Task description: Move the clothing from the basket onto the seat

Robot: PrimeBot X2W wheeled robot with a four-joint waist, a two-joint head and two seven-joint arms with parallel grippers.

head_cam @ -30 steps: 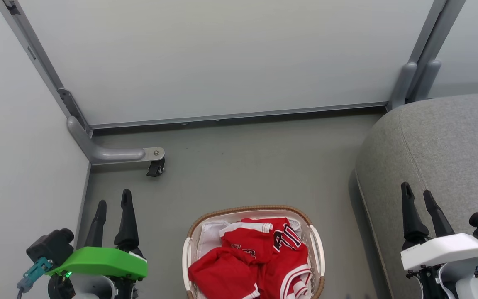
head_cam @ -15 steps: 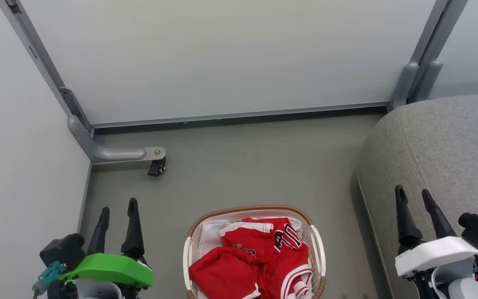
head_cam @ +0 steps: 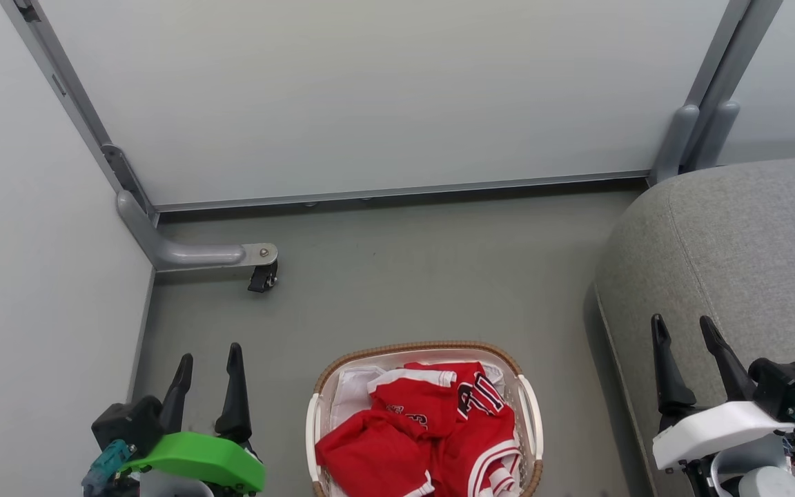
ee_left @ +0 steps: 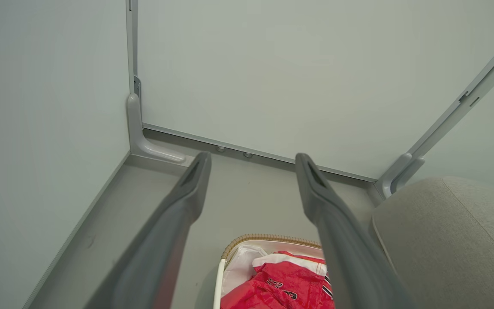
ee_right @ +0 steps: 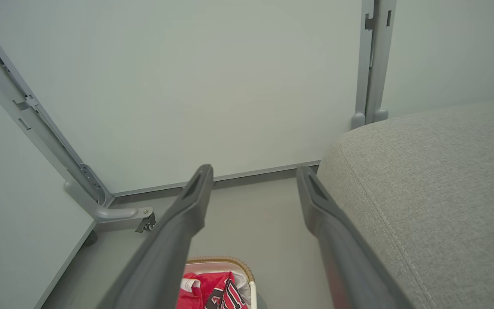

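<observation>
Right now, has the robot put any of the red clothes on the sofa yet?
Not yet. Done: nothing, the red clothing lies heaped in the basket, none on the seat where it shows. In hand: nothing, the left pincer and right pincer are both open and apart from the basket. Left: grab each piece and carry it to the seat.

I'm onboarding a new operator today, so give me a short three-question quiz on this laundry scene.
1. True or false: the red clothing lies inside the basket.
2. In the head view, which side of the basket is the grey seat on? A) left B) right C) behind it
3. Fill in: the left gripper and the right gripper both hold ____.
Key: 1 true; 2 B; 3 nothing, as both are open.
</observation>
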